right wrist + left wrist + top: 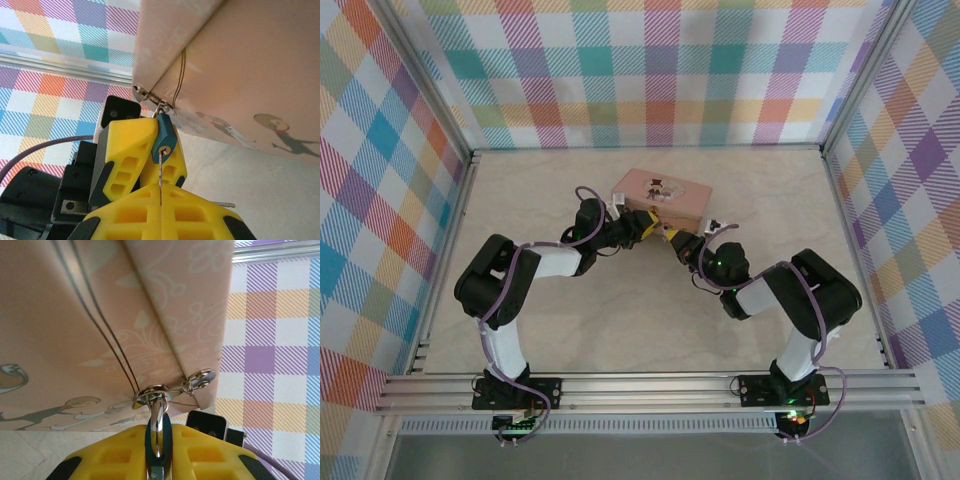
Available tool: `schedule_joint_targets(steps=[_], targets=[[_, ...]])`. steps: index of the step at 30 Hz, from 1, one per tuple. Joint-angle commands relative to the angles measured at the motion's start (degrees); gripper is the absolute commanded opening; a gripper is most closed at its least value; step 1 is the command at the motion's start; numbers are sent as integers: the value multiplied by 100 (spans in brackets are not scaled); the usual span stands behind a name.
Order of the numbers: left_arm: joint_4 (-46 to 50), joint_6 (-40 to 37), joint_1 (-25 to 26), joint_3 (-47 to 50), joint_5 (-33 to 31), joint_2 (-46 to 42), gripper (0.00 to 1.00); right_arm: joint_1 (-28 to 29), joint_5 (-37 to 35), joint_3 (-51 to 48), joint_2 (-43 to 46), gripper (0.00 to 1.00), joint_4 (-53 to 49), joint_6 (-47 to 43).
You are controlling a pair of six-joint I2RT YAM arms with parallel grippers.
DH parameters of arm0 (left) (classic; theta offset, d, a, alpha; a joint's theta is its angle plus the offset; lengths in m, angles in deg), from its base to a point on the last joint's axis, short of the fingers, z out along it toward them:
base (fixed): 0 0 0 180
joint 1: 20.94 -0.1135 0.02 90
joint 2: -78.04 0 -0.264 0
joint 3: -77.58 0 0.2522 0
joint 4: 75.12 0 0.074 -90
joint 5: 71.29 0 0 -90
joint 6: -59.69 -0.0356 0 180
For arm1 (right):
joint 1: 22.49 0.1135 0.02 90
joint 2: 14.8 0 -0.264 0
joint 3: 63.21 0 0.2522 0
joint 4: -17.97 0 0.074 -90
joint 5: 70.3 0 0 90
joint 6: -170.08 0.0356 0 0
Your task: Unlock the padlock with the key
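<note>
Yellow fingers of the right gripper [160, 195] pinch shut on the thin pale metal key [160, 170], its tip in the keyhole of the small blue padlock [164, 136]. The left gripper [159, 452] clamps that padlock, which hangs from the silver hasp [150, 391] of the pink rectangular tin [663, 193]. The tin sits on the pale marbled tabletop [620, 320], well apart from the checked side walls [380, 200].

This is a robotics lab's test cell: a pale table [620, 335] is boxed in by aluminium rails [650, 385] and posts [868, 75], with checked cloth walls [660, 70] hung all round as a backdrop. Two arms, left arm [505, 285] and right arm [810, 295], stand bolted to the near rail. Purple cables [582, 192] loop along them, and a green light [790, 413] glows at the right base.
</note>
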Motion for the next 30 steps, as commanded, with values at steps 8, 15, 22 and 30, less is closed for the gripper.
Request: schedule_joint_targets(steps=[8,15,22,30], targets=[[-699,107,102,41,77,0,16,56,-76,267,-88,0,-70,-17],[-759,125,102,62,76,13,16,72,-42,320,-206,0,2,10],[-815,159,102,67,93,48,16,82,-7,366,-215,0,39,-8],[-829,160,102,85,106,79,16,90,50,425,-280,0,133,1]])
